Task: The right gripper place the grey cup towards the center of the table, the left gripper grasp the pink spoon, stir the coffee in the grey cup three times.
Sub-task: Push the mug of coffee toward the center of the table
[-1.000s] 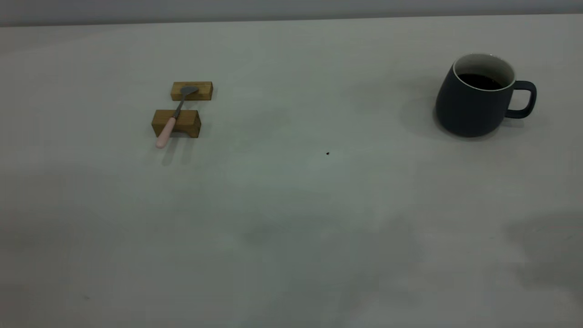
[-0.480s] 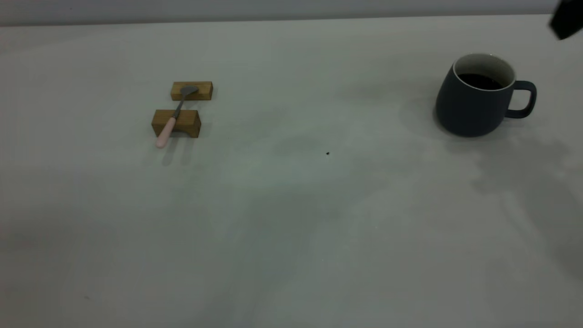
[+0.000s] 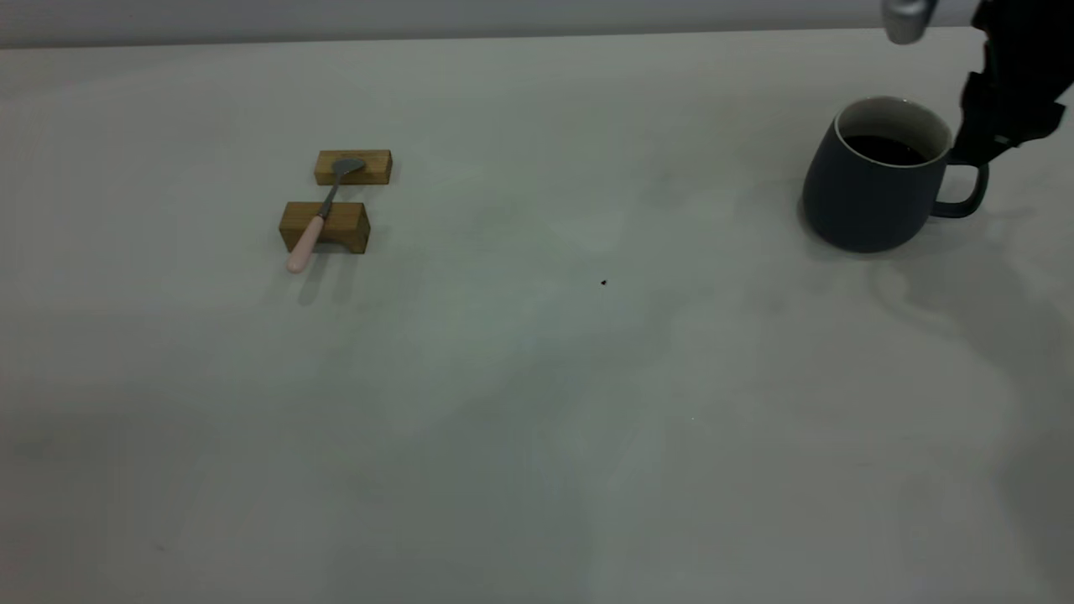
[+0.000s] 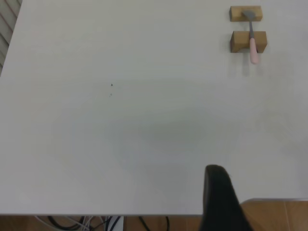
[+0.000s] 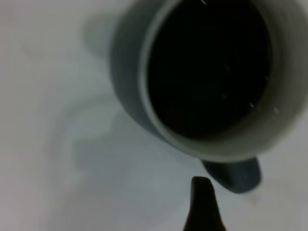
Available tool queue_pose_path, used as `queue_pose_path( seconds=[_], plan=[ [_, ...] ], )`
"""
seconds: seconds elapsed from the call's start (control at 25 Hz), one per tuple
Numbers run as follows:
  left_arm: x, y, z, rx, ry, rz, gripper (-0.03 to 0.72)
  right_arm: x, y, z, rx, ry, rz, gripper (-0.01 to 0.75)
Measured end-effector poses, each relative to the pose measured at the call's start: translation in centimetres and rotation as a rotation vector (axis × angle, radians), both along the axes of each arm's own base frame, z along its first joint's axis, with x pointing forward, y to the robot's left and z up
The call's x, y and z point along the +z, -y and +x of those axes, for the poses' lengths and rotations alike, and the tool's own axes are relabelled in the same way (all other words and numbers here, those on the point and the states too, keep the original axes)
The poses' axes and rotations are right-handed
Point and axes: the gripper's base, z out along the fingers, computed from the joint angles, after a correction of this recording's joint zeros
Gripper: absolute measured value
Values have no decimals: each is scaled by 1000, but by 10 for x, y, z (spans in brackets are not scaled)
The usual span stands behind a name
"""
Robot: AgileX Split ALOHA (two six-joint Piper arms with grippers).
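We find the grey cup (image 3: 873, 189) at the table's (image 3: 537, 403) far right, holding the coffee (image 3: 883, 150), handle to the right. The right gripper (image 3: 965, 67) hangs above that handle. At far left, the pink spoon (image 3: 323, 210) lies across two wooden blocks (image 3: 336, 197), bowl on the farther.

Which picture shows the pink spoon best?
The exterior view. There the pink spoon lies across two wooden blocks, handle and bowl both plain. The left wrist view shows the spoon too, but smaller and in a far corner. The right wrist view shows only the grey cup, no spoon.
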Motion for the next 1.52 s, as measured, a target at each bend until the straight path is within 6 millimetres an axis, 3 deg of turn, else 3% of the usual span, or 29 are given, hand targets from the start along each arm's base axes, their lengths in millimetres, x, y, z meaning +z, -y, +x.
queue_pose_path(
  seconds=[0.32, 0.96, 1.28, 1.52],
  plan=[
    [0, 0, 0, 0, 0, 0, 505, -22, 33, 5, 30, 26, -38, 574],
    [0, 0, 0, 1, 1, -1, 505, -52, 30, 9, 19, 63, -16, 574],
    [0, 0, 0, 1, 1, -1, 505, -49, 16, 18, 49, 172, -10, 574],
    [0, 0, 0, 1, 1, -1, 505, -62, 1, 16, 85, 149, -6, 574]
  ],
)
